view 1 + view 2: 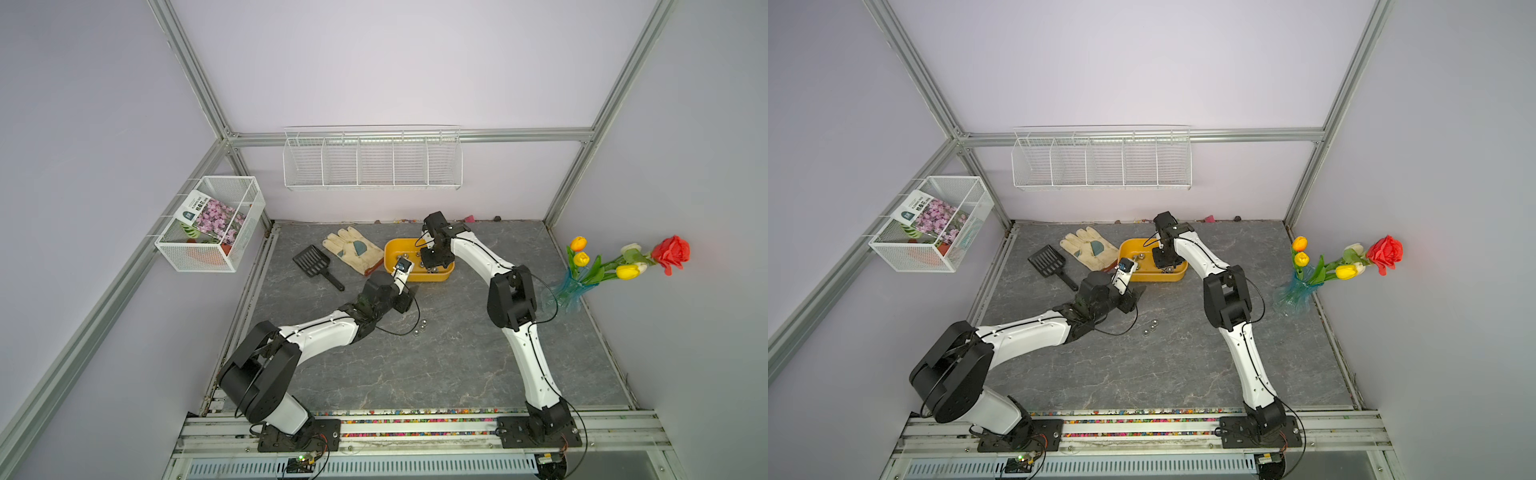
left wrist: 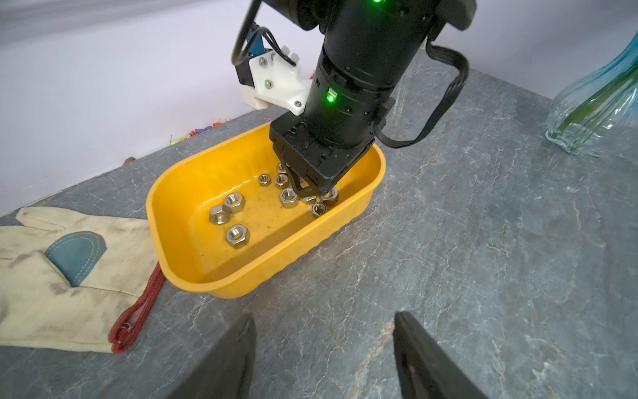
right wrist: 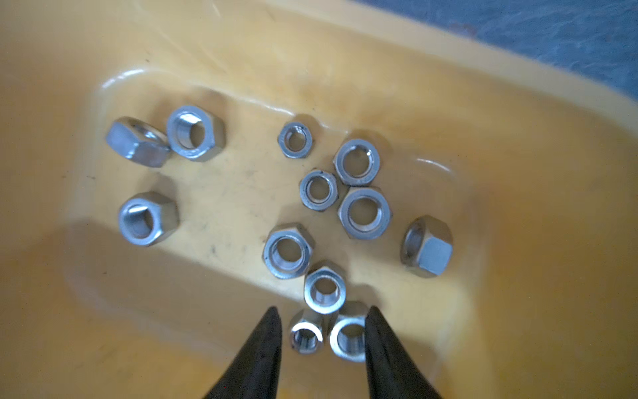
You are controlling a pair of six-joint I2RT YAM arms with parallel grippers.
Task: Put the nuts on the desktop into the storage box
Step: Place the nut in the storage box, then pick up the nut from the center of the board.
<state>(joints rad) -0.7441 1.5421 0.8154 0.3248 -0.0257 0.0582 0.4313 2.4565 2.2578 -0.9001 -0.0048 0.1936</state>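
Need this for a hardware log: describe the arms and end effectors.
The left arm and right arm have white shells, black joints, black looping cables. The right wrist shows a green light and white screwed bracket. The left end effector and right end effector have black pointed fingers.

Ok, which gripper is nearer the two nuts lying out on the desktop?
Left. The left gripper hangs open over the desktop between the storage box and those nuts; the right gripper is down inside the storage box, farther off.
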